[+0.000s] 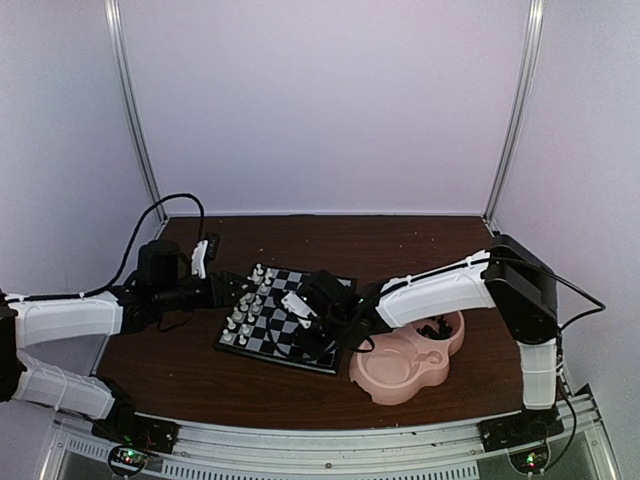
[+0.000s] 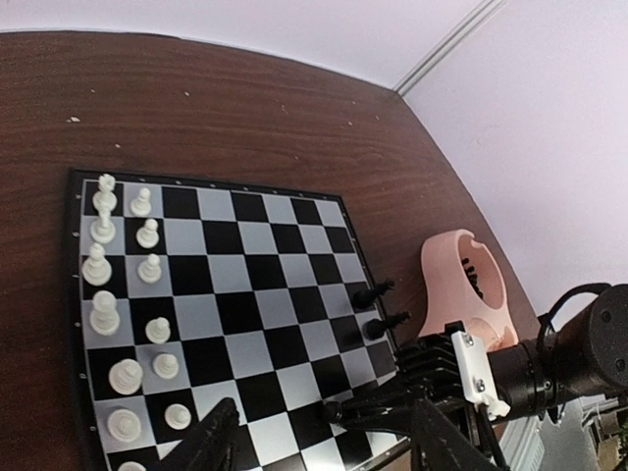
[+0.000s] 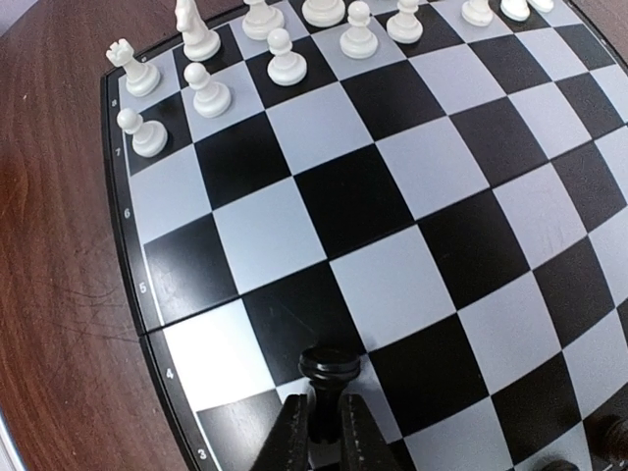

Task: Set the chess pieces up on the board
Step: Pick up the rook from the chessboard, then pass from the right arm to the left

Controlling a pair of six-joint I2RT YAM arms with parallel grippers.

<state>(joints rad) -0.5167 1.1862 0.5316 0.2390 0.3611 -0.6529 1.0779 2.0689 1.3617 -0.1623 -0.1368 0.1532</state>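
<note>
The board [image 1: 268, 335] lies mid-table with white chess pieces [image 1: 245, 300] in two rows along its left side. My right gripper [image 3: 324, 444] is shut on the stem of a black chess piece [image 3: 329, 368], held low over a near-edge square. In the left wrist view that same black chess piece [image 2: 334, 410] pokes out of the right arm's fingers, and two more black pieces [image 2: 378, 306] stand at the board's [image 2: 245, 294] right edge. My left gripper [image 2: 324, 442] hangs open over the near rows of white chess pieces [image 2: 147, 265], holding nothing.
A pink double-bowl dish [image 1: 405, 365] sits right of the board, with several black pieces [image 1: 435, 328] in its far bowl. The right arm reaches across the dish. Bare brown tabletop [image 1: 400, 240] lies behind the board, ending at the pale back wall.
</note>
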